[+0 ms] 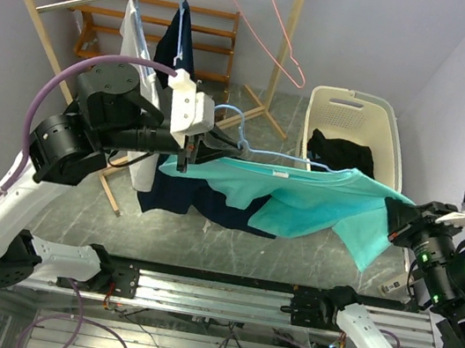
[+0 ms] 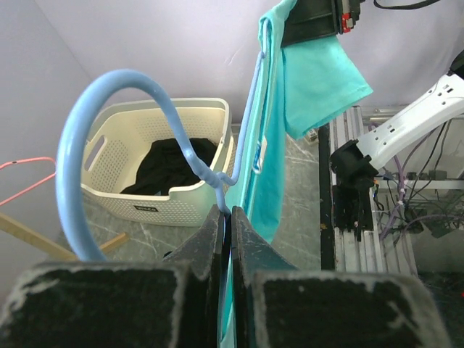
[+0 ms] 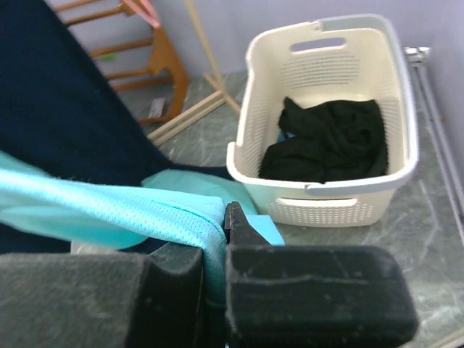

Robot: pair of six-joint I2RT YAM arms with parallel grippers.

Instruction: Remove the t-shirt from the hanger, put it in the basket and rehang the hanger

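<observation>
Trouble could be coming from the pull: the left pincer (image 2: 226, 225) is clamping the neck of the blue hanger (image 2: 119, 78), and the right pincer (image 3: 214, 250) is pinching the teal t-shirt (image 1: 326, 199), stretched across the frame centre. Its collar may be catching on the hanger, or the cloth slipping out.

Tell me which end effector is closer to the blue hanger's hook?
The left end effector, shut on the hanger just below its hook; the right end effector grips the t-shirt, well away.
</observation>
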